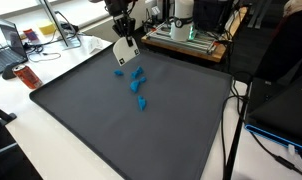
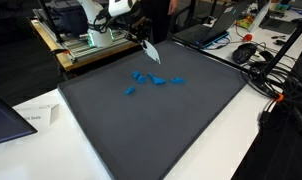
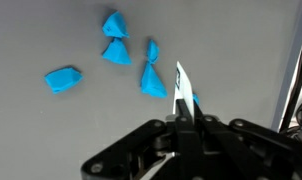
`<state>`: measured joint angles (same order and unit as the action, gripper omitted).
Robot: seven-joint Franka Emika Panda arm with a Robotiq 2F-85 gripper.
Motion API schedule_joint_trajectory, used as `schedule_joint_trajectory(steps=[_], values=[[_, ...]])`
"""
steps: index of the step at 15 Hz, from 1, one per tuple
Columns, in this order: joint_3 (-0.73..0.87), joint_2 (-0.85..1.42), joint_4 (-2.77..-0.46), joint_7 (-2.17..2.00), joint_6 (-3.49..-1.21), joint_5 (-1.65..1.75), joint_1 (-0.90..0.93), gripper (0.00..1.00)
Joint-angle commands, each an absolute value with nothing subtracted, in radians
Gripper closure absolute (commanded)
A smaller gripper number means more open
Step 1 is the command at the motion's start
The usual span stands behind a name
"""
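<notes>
My gripper [image 3: 186,116] is shut on a thin white flat piece with a black mark [image 3: 182,84], which sticks out edge-on from the fingertips. In both exterior views the gripper [image 1: 123,30] [image 2: 141,36] hangs over the far part of a dark grey mat [image 1: 111,130] [image 2: 161,130], with the white piece [image 1: 127,50] [image 2: 151,52] dangling below it. Several small blue crumpled pieces [image 1: 137,74] [image 2: 157,79] lie on the mat just beneath. In the wrist view the nearest blue piece [image 3: 152,80] lies just right of the held piece; others lie to the left.
A machine on a wooden stand [image 1: 186,32] [image 2: 86,40] stands behind the mat. A laptop [image 1: 6,45] and a red can [image 1: 28,76] sit beside one edge. Another laptop [image 2: 216,25], a mouse [image 2: 246,52], cables and a paper sheet [image 2: 31,118] surround the mat.
</notes>
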<state>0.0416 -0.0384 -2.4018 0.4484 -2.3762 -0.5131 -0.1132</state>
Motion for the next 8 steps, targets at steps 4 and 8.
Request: schedule_joint_trajectory(steps=[4,8], values=[[0.015,-0.08,-2.426,0.227,-2.434,-0.39,-0.023,0.96],[0.007,-0.086,-2.433,0.193,-2.444,-0.379,-0.013,0.96]])
